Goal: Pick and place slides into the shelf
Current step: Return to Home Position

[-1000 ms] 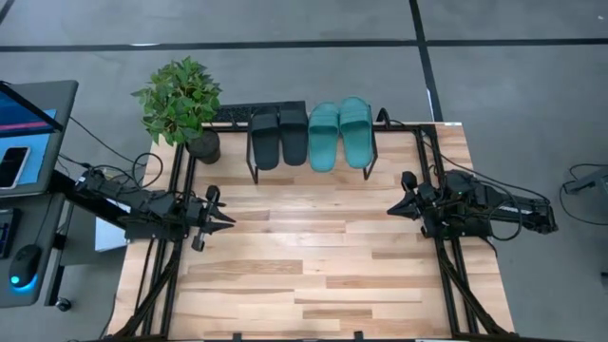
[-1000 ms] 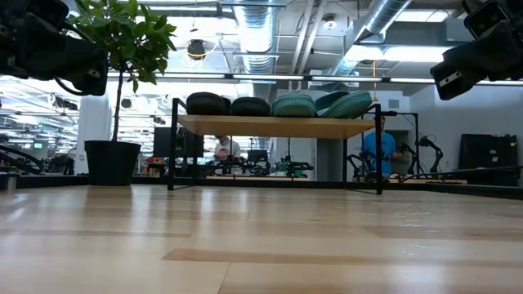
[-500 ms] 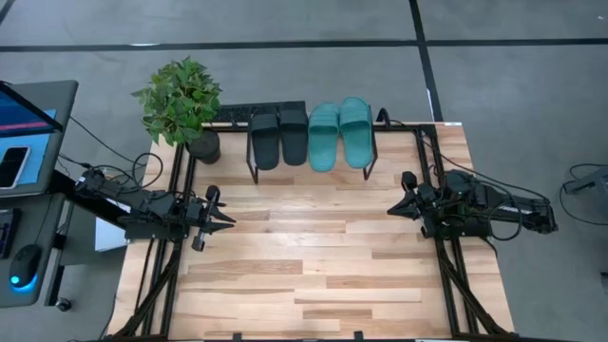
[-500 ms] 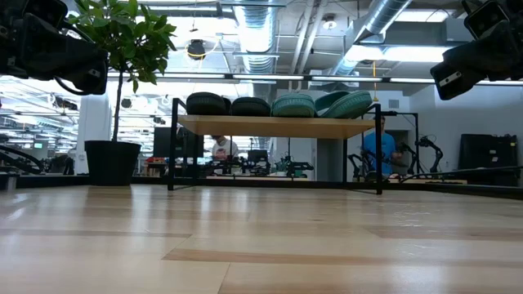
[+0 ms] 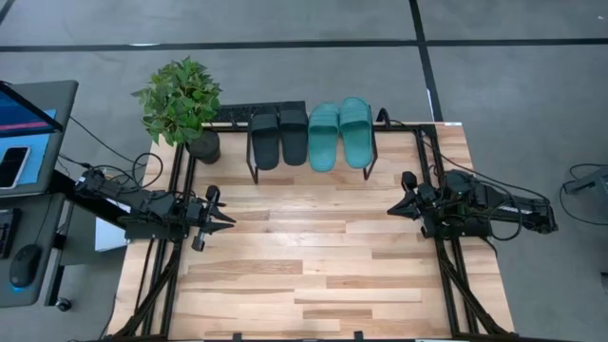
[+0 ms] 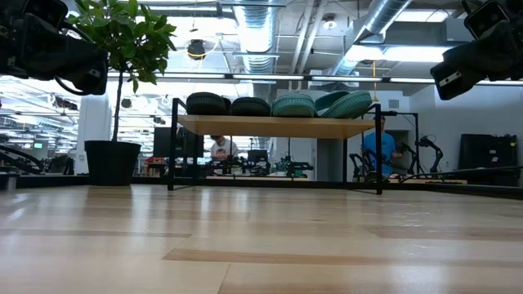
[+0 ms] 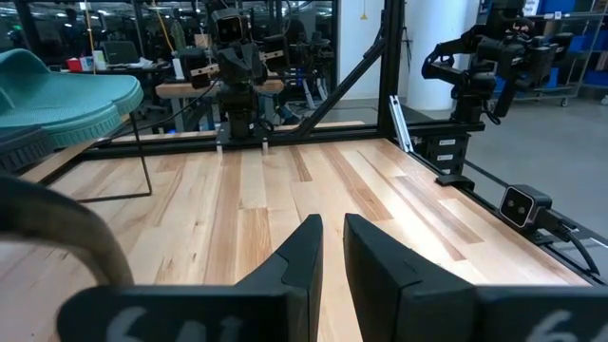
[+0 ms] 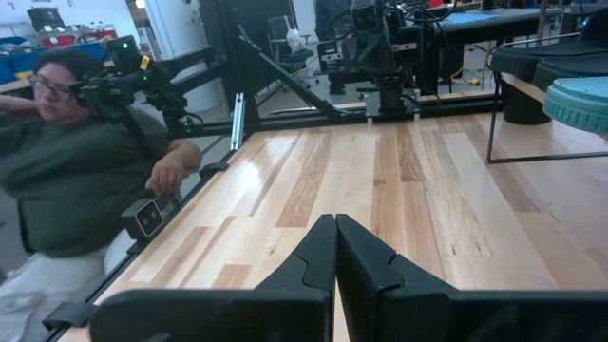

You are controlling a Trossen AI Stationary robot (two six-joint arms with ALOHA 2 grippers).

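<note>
High view: overhead, straight down on the whole table (image 5: 313, 256).
Low view: tabletop level, facing the shelf (image 6: 278, 125) at centre.
Wrist views: low, close, facing each other across table.

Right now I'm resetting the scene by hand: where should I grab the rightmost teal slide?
Probably across its broad strap, coming from above: on the rightmost teal slide the strap arches off the sole, and its right side has no neighbour.

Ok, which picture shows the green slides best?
The high view: both teal slides lie whole, side by side, from above. The low view shows only their edges on the shelf; the left wrist view one slide's end, the right wrist view just a sliver.
</note>
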